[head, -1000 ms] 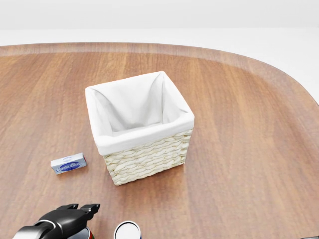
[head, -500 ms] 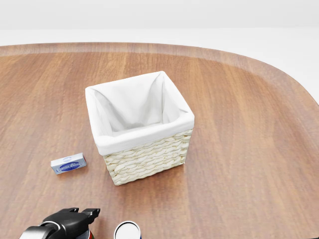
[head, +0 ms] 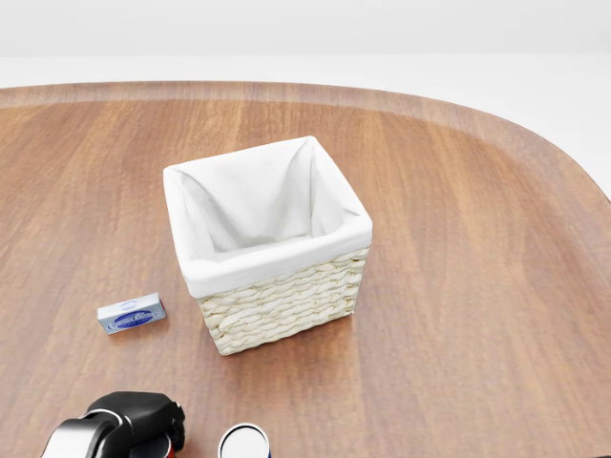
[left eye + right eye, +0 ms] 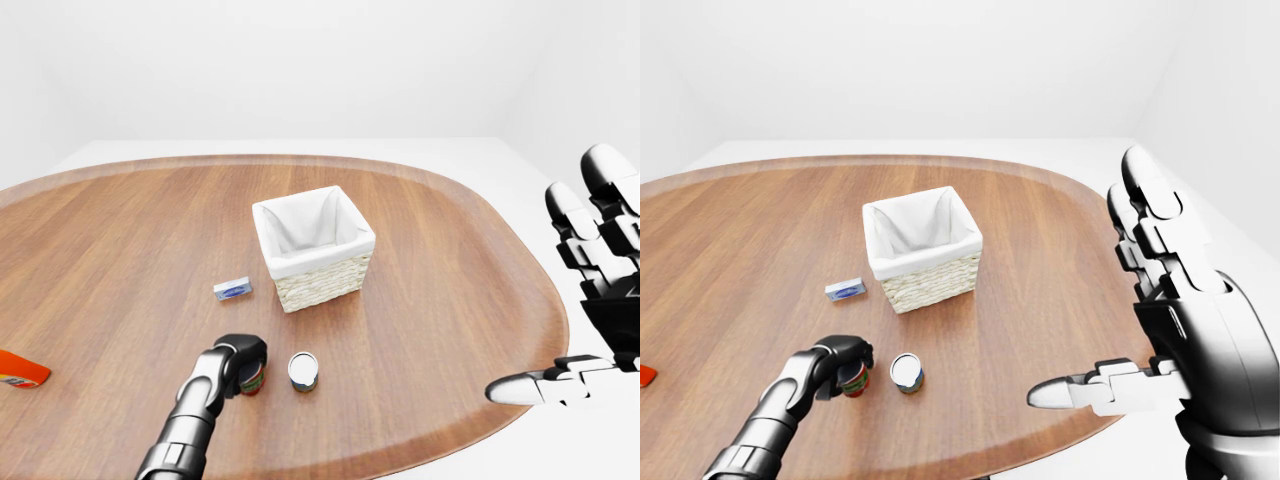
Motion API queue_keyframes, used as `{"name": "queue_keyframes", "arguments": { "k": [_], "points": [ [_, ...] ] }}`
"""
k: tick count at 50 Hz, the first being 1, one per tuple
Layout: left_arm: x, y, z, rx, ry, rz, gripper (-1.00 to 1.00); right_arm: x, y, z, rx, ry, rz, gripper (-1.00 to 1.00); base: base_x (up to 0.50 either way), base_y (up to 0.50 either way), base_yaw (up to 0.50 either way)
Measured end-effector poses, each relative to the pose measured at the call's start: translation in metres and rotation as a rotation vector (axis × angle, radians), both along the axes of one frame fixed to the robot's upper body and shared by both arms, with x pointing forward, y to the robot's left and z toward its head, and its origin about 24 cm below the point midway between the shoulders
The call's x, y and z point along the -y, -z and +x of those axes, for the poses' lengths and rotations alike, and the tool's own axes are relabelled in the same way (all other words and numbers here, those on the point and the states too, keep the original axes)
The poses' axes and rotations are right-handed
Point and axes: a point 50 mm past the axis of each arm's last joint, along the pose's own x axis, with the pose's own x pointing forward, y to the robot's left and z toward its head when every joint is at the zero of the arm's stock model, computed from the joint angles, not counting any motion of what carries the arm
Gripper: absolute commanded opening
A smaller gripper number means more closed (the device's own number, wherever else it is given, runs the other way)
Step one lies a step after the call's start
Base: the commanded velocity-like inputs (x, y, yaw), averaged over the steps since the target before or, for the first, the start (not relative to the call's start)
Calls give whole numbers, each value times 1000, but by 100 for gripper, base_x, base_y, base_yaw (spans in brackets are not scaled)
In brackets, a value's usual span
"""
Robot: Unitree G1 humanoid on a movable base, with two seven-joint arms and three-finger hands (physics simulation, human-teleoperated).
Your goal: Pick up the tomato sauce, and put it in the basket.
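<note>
The tomato sauce can (image 4: 252,381), red with a green band, stands near the bottom edge of the wooden table (image 4: 450,300). My left hand (image 4: 243,358) covers its top and side, with the fingers curled round it. In the head view only a red sliver of the can (image 3: 177,442) shows beside my left hand (image 3: 143,420). The wicker basket (image 4: 322,283) with its white liner stands up and to the right of the can, with nothing inside. My right hand (image 4: 1110,300) hangs open beyond the table's right edge, holding nothing.
A second can with a white lid (image 4: 303,370) stands just right of the tomato sauce. A small blue-and-white box (image 4: 232,289) lies left of the basket. An orange packet (image 4: 20,368) sits at the far left.
My left hand's fingers, which stuck out over the can before, have curled down and closed round it. The basket, box and second can have not moved.
</note>
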Motion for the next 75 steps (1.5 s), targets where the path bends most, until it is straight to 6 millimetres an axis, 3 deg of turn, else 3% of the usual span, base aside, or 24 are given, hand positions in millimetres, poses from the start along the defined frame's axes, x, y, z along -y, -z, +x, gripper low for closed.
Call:
{"name": "queue_keyframes", "arguments": {
  "k": [19, 25, 30, 37, 45, 51, 55, 58, 67, 71, 75],
  "points": [
    [0, 4, -1, -30, 17, 34, -100, -1, -2, 1, 6, -10, 0, 100, 0, 0, 0],
    [1, -13, -1, -29, -1, -22, -100, -2, -2, 1, 6, -14, -1, 100, 0, 0, 0],
    [7, -53, 8, 129, -3, -142, -100, -2, -2, 1, 5, -15, -2, 100, 0, 0, 0],
    [19, -139, 18, 487, 50, -358, -100, -2, -1, 1, 3, -14, -2, 100, 0, 0, 0],
    [32, -237, 5, 864, 166, -550, -100, -2, 0, 1, 2, -17, -3, 100, 0, 0, 0],
    [42, -291, -8, 1059, 222, -629, -100, -2, 1, 1, 0, -13, -4, 100, 0, 0, 0],
    [54, -317, -10, 1145, 302, -644, -100, -2, 2, 0, -2, -10, -4, 100, 0, 0, 0],
    [63, -329, 0, 1153, 329, -650, -100, -2, 3, 0, -4, -9, -5, 100, 0, 0, 0],
    [93, -365, 66, 1093, 293, -625, -100, 1, 5, -1, -8, 14, 7, 100, 0, 0, 0],
    [105, -391, 88, 1153, 260, -601, -100, 2, 6, -2, -11, 26, 13, 100, 0, 0, 0],
    [111, -404, 108, 1172, 198, -556, -100, 4, 6, -3, -13, 40, 20, 100, 0, 0, 0]
  ]
}}
